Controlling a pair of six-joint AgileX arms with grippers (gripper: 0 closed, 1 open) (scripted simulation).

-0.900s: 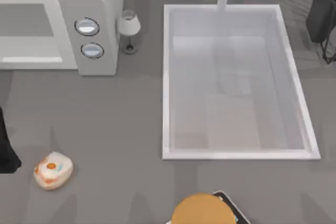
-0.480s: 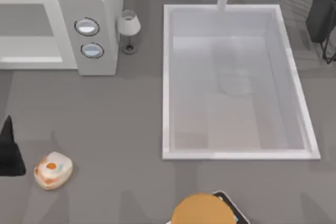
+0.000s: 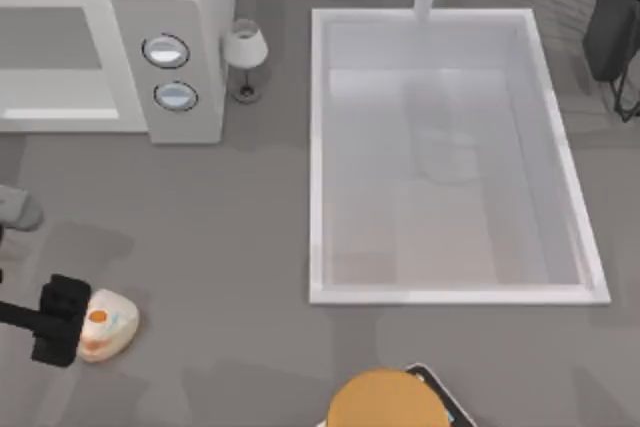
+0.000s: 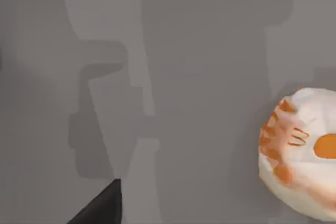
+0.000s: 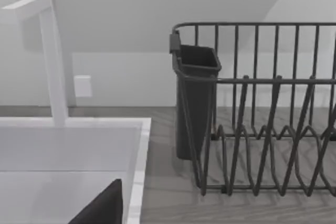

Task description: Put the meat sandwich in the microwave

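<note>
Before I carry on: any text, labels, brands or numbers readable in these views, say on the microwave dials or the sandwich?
None: no readable word, number or sign.
The microwave: its two round dials bear no visible markings.
The meat sandwich: orange patterning, no lettering.
The sink and dish rack: plain, unlabelled.
The left pincer sits beside the sandwich; it carries no marking.

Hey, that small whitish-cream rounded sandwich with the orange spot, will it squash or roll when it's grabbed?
The small whitish-cream rounded meat sandwich looks bready, so it probably squashes under a hard pinch. Its domed top may let fingers slip. It seems to sit flat on the grey table, so rolling looks unlikely.
</note>
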